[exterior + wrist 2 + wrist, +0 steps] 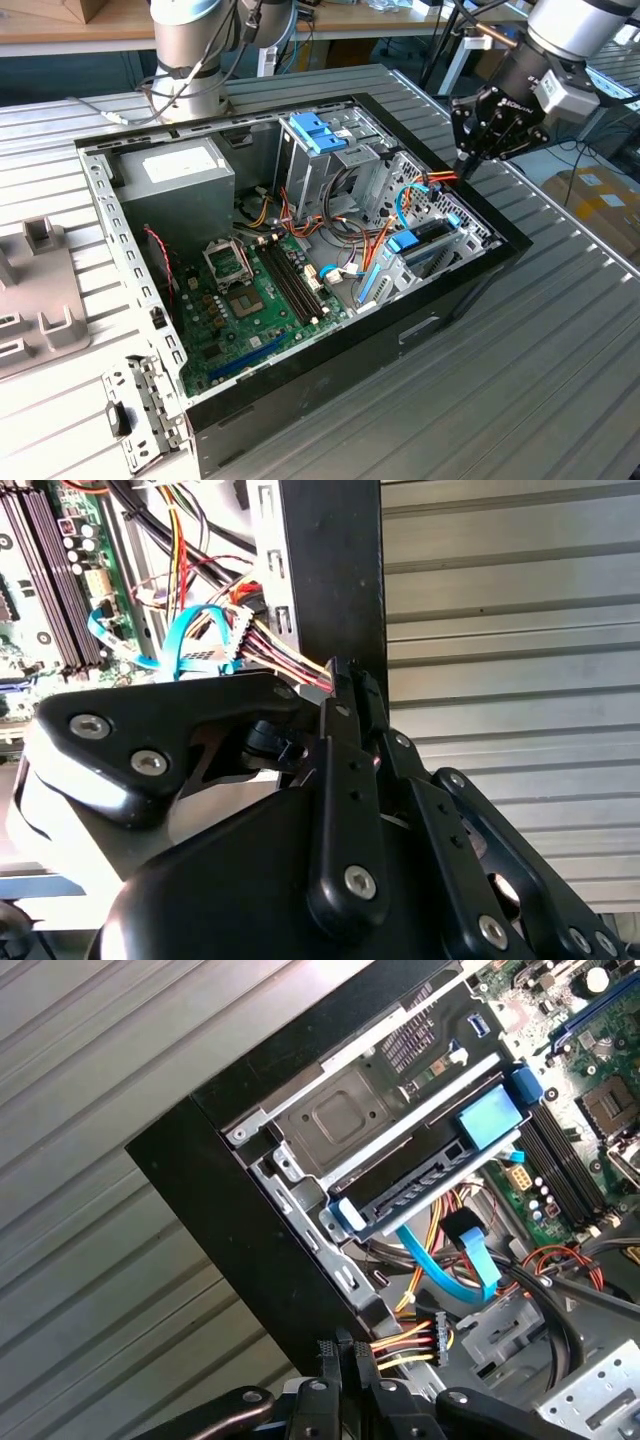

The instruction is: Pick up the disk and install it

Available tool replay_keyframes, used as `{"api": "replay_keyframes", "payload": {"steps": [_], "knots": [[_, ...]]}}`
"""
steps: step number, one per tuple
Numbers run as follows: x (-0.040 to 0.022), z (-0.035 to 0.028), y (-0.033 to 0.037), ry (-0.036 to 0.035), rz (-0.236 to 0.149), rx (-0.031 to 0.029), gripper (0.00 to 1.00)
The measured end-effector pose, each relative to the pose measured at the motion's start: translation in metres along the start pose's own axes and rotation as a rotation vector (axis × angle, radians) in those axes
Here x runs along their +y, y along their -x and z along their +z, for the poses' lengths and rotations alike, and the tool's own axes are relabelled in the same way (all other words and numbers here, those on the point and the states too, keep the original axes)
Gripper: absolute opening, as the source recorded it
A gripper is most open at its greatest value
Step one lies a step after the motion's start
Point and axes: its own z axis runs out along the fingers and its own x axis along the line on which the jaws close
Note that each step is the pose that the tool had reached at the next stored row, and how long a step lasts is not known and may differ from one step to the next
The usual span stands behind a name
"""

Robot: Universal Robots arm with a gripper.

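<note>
The claw [466, 165] hung at the far edge of the open computer case [330, 355], its fingertips [345, 1355] pressed together on a bundle of red, yellow and black wires [410, 1340]. Just beside it, the disk [430, 1175] sat in its drive bay inside the case, blue carrier showing. The case rested on the ribbed counter [560, 350].

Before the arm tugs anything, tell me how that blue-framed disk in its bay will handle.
The disk looks rigid, a flat metal slab, so it should not flex. It sits in the bay rails, so it would probably slide rather than lift free. Its blue carrier looks like plastic and may bend.
</note>
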Motion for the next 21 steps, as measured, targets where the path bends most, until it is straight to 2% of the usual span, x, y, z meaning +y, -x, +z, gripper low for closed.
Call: {"api": "replay_keyframes", "payload": {"steps": [5,11,21], "knots": [[0.0005,-0.0007,0.0016,-0.0003,0.000,-0.0002,0.17],[0.0044,-0.0009,0.0003,-0.0002,0.000,-0.0002,0.17],[0.0081,-0.0010,0.0026,-0.0003,0.000,-0.0002,0.17]]}}
